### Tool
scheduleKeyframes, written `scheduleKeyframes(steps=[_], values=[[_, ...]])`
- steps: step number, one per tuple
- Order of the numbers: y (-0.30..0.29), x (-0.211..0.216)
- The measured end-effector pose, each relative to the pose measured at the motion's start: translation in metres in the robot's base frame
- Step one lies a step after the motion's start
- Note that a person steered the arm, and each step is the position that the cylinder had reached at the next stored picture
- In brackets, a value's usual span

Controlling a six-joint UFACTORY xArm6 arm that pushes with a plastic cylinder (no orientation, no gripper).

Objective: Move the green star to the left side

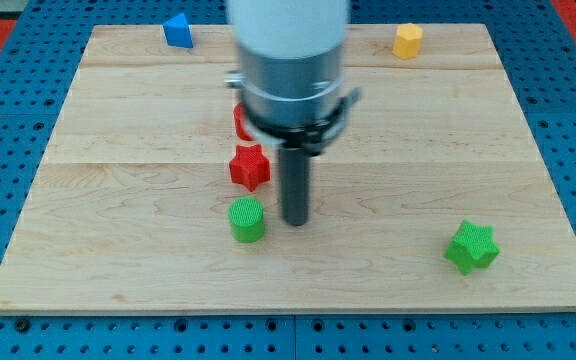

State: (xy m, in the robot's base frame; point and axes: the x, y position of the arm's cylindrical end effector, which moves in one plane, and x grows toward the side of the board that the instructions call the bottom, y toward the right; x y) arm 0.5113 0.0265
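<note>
The green star (471, 247) lies near the board's bottom right corner. My tip (296, 222) rests on the board near the middle, far to the left of the star. It stands just right of a green cylinder (247, 219) and below right of a red star (250, 166), touching neither.
Another red block (240, 122) is partly hidden behind the arm's body. A blue block (176, 30) sits at the top left edge and a yellow block (407, 40) at the top right. The wooden board (118, 200) ends at blue pegboard all round.
</note>
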Motion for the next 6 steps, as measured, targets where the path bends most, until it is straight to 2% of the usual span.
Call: scheduleKeyframes(steps=[1, 2, 3, 4, 5, 6], values=[[0.085, -0.02], [0.17, -0.017], [0.202, 0.009], [0.177, 0.035], [0.134, 0.037], [0.133, 0.045]])
